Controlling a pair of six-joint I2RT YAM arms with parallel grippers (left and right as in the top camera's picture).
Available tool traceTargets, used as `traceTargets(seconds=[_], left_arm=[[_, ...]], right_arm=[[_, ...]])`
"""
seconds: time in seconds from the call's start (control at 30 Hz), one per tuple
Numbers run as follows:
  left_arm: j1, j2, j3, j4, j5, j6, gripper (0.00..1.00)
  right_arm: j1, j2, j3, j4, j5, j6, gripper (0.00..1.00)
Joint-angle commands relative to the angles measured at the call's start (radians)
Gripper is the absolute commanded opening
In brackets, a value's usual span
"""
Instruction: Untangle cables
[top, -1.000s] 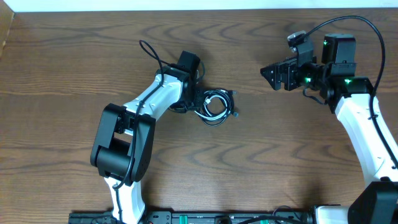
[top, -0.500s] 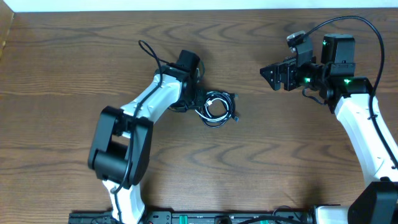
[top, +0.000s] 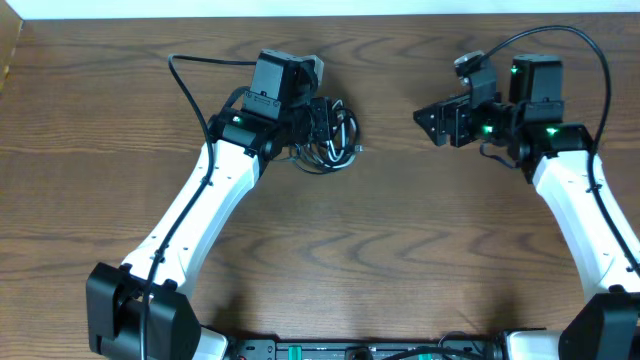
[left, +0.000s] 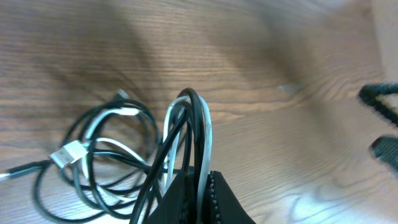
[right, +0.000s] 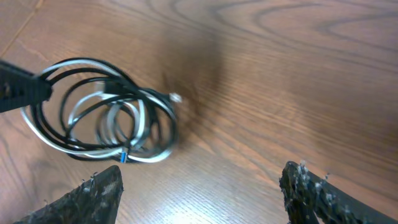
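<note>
The cables (top: 330, 140) are a tangled coil of thin black and white cords, hanging from my left gripper (top: 312, 118) at the upper middle of the table. In the left wrist view the gripper (left: 200, 186) is shut on several black and white strands, with the rest of the coil (left: 99, 158) looping to the left, a white plug among them. My right gripper (top: 432, 122) is open and empty, well to the right of the bundle. In the right wrist view its fingers (right: 202, 186) are spread wide, and the coil (right: 102, 112) lies ahead on the left.
The wooden table (top: 400, 250) carries nothing else. A thick black wire (top: 200, 62) arcs off the left arm, and another (top: 580, 40) loops over the right arm. A pale edge (top: 10, 60) borders the table's far left.
My left arm has swung up and back, carrying the cable bundle toward the far edge of the table. The right arm has barely moved.
</note>
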Motion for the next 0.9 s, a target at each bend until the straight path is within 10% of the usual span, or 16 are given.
traceTargets(seconds=[0.0, 0.4, 0.87], left_arm=[[-0.003, -0.02, 0.023, 0.053, 0.089, -0.105, 0.08], [-0.003, -0.02, 0.023, 0.317, 0.198, -0.492, 0.08], [-0.003, -0.02, 0.021, 0.401, 0.273, -0.513, 0.07]], right_arm=[[0.037, 0.002, 0.01, 0.002, 0.001, 0.014, 0.77], [0.11, 0.032, 0.01, 0.016, 0.053, 0.159, 0.58], [0.192, 0.097, 0.01, 0.146, 0.056, 0.328, 0.3]])
